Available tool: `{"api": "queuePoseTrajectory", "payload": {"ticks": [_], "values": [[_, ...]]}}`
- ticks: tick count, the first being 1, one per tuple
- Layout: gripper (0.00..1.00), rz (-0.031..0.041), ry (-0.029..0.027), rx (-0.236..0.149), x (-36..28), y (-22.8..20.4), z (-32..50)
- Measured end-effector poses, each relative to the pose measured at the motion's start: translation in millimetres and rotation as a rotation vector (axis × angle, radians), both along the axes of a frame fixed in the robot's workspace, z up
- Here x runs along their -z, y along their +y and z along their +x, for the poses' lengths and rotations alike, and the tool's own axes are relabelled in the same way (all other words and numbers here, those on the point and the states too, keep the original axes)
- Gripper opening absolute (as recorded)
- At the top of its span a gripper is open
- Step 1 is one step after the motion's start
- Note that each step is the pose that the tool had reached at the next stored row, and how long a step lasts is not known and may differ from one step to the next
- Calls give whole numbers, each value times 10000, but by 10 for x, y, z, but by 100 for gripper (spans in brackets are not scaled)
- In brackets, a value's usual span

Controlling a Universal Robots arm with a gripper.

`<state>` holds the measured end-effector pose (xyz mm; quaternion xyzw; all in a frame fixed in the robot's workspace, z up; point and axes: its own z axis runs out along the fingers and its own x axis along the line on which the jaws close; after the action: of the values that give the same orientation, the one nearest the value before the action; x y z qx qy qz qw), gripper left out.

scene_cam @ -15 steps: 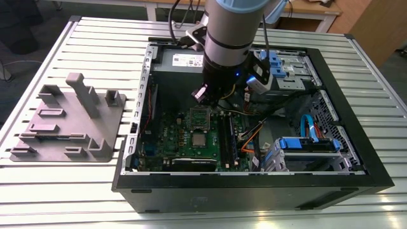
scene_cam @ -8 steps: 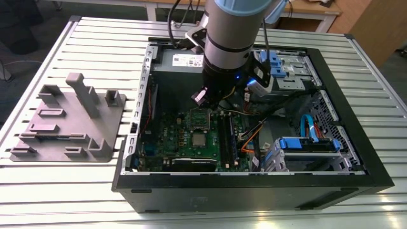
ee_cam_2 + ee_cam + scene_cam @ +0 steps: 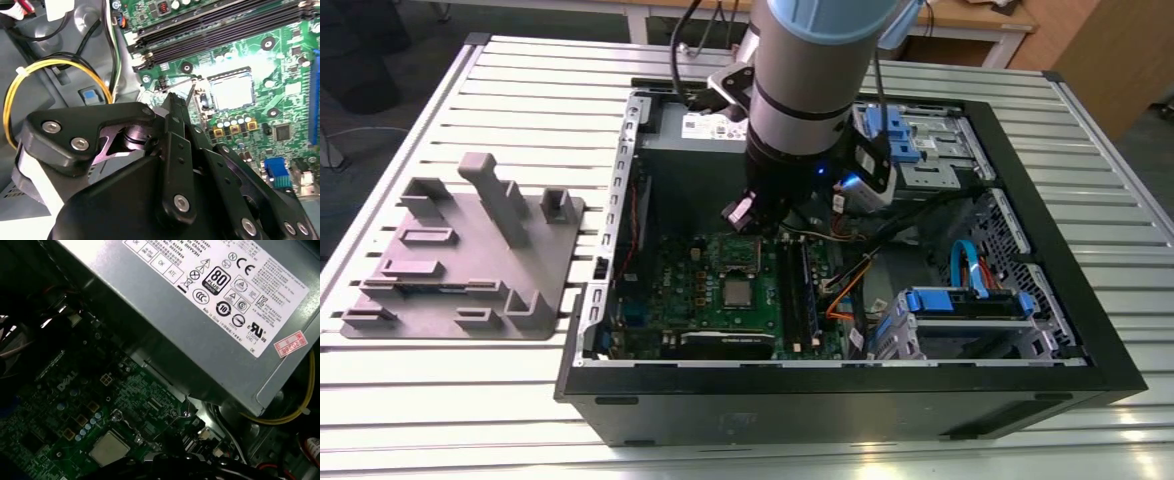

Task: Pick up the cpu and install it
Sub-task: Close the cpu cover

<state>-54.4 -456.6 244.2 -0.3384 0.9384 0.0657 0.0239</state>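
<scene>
The cpu [image 3: 738, 292] is a small silvery square lying flat in the socket on the green motherboard [image 3: 674, 300], inside the open computer case. Both wrist views show it too: the cpu [image 3: 231, 92] looks bright and the cpu [image 3: 110, 447] looks pale grey. The upright metal socket frame [image 3: 738, 252] stands just behind it. My gripper [image 3: 742, 220] hangs above that frame, a little back from the cpu. In the second wrist view the gripper [image 3: 172, 100] looks shut with nothing in it, its tip beside the socket's thin metal lever [image 3: 191, 92].
A grey power supply [image 3: 200, 305] sits close behind the socket. Black memory slots [image 3: 210, 30] run along one side, and yellow cables [image 3: 50, 70] loop nearby. Blue drive cages [image 3: 961, 305] fill the case on the exterior view's right. A grey parts fixture [image 3: 460, 255] lies on the slatted table.
</scene>
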Motion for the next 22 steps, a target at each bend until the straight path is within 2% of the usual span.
{"api": "queuePoseTrajectory", "payload": {"ticks": [16, 18, 22], "values": [[11, 0, 0, -76, 0, -270, -1], [11, -1, 0, -84, 0, -283, -1], [11, 0, 0, -102, 0, -284, 0]]}}
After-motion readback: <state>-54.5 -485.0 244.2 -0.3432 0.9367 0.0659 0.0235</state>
